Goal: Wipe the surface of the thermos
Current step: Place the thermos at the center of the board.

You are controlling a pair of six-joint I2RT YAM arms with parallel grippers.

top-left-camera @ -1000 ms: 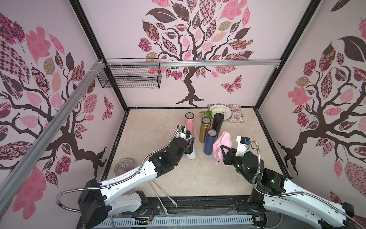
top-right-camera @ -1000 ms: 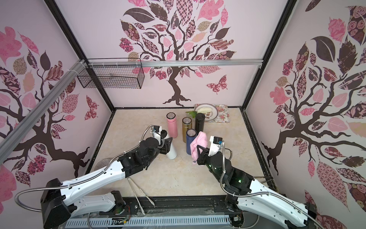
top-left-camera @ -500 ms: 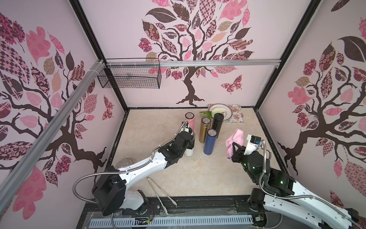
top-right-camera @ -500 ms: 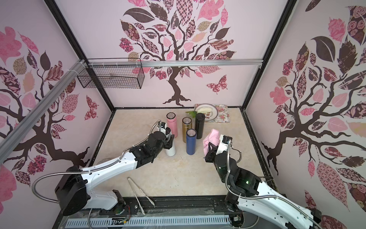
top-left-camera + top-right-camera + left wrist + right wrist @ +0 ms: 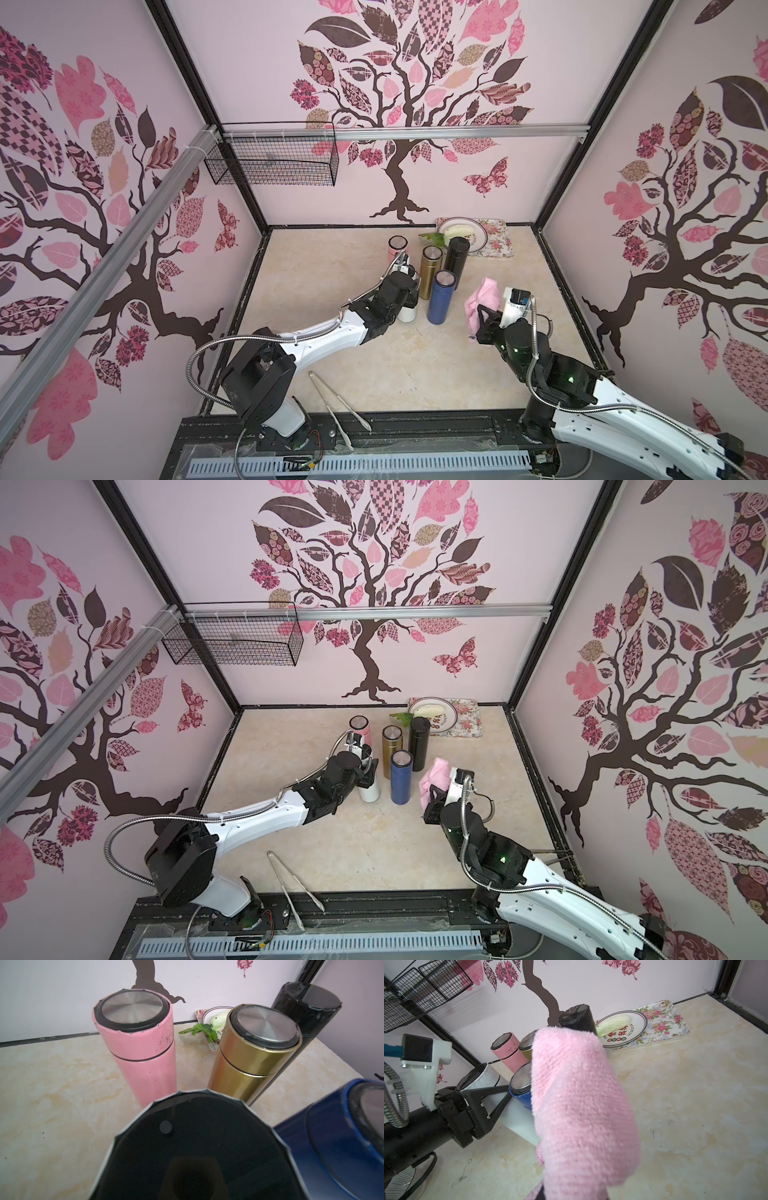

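Gripping a white cylindrical thermos (image 5: 370, 791) around its upper body, the left fingers (image 5: 483, 1096) are closed on it near the centre of the tabletop (image 5: 324, 282). Its dark lid (image 5: 197, 1147) fills much of the left wrist view. Whether its base rests on the tabletop cannot be confirmed.

The right fingers (image 5: 434, 802) are clamped on a pink fluffy cloth (image 5: 484, 297), held up to the right of the group and apart from the white thermos. A blue metal thermos (image 5: 438, 307) stands between the two, just beside the white one.

Farther back stand a pink thermos (image 5: 395, 251), a gold thermos (image 5: 428, 274) and a black thermos (image 5: 453, 266), all upright. At far right a white plate (image 5: 478, 243) sits on a floral tray (image 5: 498, 245). Metal tongs (image 5: 321, 384) lie at the near edge.
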